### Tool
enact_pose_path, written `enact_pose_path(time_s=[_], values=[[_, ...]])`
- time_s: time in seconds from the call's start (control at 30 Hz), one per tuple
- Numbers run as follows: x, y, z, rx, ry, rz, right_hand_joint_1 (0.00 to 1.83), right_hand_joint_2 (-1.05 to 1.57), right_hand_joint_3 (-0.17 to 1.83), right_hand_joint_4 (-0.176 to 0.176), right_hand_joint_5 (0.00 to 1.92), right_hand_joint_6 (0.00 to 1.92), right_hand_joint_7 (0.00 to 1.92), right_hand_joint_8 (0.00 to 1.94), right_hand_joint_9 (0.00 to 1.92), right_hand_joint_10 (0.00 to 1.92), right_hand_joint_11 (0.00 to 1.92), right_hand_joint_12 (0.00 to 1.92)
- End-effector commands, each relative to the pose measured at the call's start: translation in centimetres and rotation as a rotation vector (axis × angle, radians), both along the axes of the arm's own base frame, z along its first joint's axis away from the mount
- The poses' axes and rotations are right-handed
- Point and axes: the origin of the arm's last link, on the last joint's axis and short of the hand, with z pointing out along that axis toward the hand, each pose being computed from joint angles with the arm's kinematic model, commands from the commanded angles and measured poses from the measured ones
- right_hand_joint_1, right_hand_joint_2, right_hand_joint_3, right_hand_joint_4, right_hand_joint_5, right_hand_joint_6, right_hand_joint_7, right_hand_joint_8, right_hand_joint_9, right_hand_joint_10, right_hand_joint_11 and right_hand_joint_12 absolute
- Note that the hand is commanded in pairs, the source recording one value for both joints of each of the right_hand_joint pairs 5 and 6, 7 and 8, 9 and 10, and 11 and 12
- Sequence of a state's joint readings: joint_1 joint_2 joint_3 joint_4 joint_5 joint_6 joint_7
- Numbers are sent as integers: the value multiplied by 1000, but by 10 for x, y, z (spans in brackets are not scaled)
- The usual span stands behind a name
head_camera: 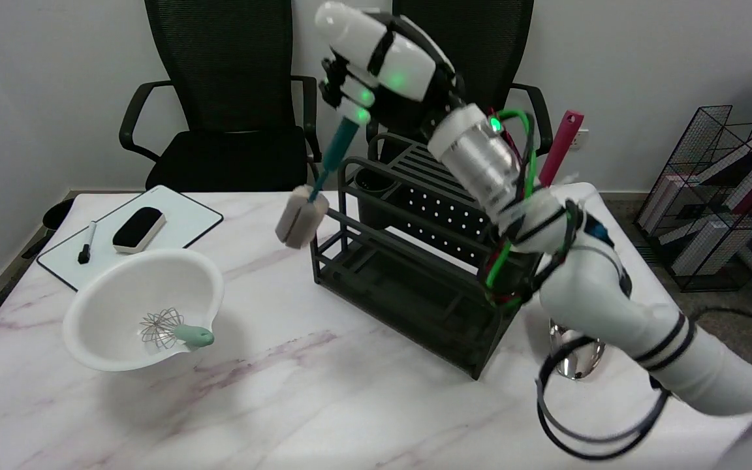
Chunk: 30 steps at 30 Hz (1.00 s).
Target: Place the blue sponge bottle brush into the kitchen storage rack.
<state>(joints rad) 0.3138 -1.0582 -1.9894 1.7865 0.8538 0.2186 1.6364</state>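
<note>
Right hand: my black-and-white robot hand (376, 62) is raised high, above the far left corner of the rack; its fingers are curled around the top of the brush handle.

Brush: the blue-handled bottle brush with a grey sponge head (318, 189) hangs down and to the left from my hand, tilted, the sponge lowest. The sponge is in the air just beside the rack's left end, outside its frame. I cannot tell whether it touches the rail.

Rack: the dark grey metal kitchen storage rack (415, 274) stands below and to the right of my hand, with open slots in front and a round cup at the far left corner.

Handling, judged: the brush looks light. The handle seems a stiff, thin rod, probably smooth plastic, so it may twist in the grip. The sponge is soft and will give if it catches a rail.

Grip point, judged: a hold high on the handle leaves the sponge free to enter first. The long free end will swing, so I would move slowly.

Next move, judged: carry the sponge rightwards over a slot, turn the handle more upright, then lower.

Risk, judged: the sponge could snag on the top rail.

Also there: a white plastic bowl holding a small wire whisk (144, 313), well to the lower left of my hand.
</note>
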Motion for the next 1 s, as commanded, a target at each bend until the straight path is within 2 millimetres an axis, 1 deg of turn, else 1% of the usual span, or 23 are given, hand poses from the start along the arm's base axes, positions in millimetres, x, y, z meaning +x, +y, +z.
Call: enact_pose_path(time_s=[0.03,0.13,0.23,0.3,0.37,0.5,0.6,0.67,0.73,0.9,1.0], values=[[77,-84,8,-10,6,-39,1166,1571,215,0,1920,1920,1920,1920,1920,1920,1920,1920],[71,-98,21,-53,0,-60,1167,1571,236,0,1920,1920,1920,1920,1920,1920,1920,1920],[70,-105,36,-108,7,-48,1172,1571,298,0,1920,1920,1920,1920,1920,1920,1920,1920],[71,-107,40,-123,14,-40,1178,1571,353,0,1920,1920,1920,1920,1920,1920,1920,1920],[75,-108,43,-146,31,-16,1182,1571,380,0,1920,1920,1920,1920,1920,1920,1920,1920],[89,-109,46,-187,66,50,1186,1571,407,0,1920,1920,1920,1920,1920,1920,1920,1920],[100,-109,57,-242,119,105,1187,1571,411,0,1920,1920,1920,1920,1920,1920,1920,1920],[102,-110,64,-269,153,120,1187,1571,412,0,1920,1920,1920,1920,1920,1920,1920,1920],[99,-112,67,-284,182,116,1186,1571,438,0,1920,1920,1920,1920,1920,1920,1920,1920],[76,-123,74,-320,235,80,1187,1568,445,0,1920,1920,1920,1920,1920,1920,1920,1920],[69,-128,79,-336,241,64,1204,1544,455,0,1920,1920,1920,1920,1920,1920,1920,1920]])
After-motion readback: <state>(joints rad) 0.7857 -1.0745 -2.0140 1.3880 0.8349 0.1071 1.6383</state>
